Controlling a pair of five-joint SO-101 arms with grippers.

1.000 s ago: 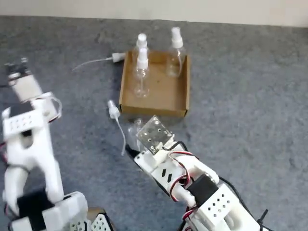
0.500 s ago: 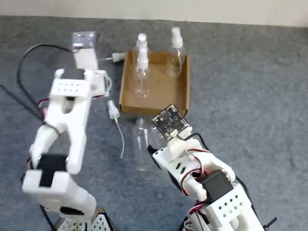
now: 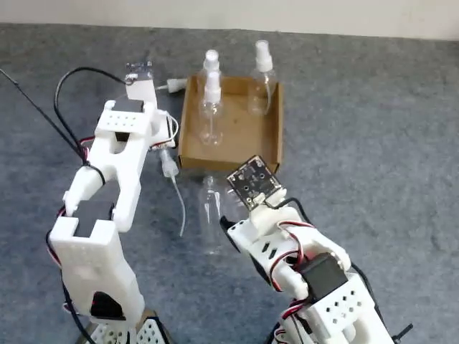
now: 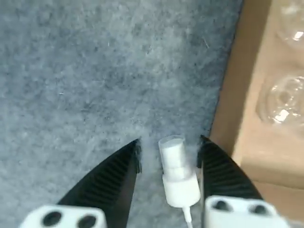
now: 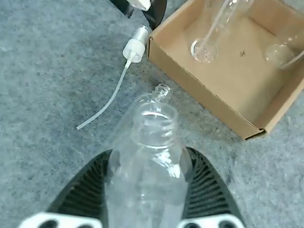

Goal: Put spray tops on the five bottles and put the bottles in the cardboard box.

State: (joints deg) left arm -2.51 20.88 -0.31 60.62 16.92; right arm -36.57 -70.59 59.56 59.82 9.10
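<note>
**Uncapped bottle held short of the box, left fingers spread round a spray top**

Nearest, the right gripper has its fingers clamped on a clear plastic uncapped bottle, just short of the brown cardboard box. At the box's near left corner, the left gripper has its fingers spread either side of a white spray top lying on the grey carpeted counter. Three capped clear bottles stand inside the box, and open carpet lies to its right.

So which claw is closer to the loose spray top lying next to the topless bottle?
Left. The left claw sits open around the spray top, one side each. The right claw is farther off, holding the topless bottle.
</note>
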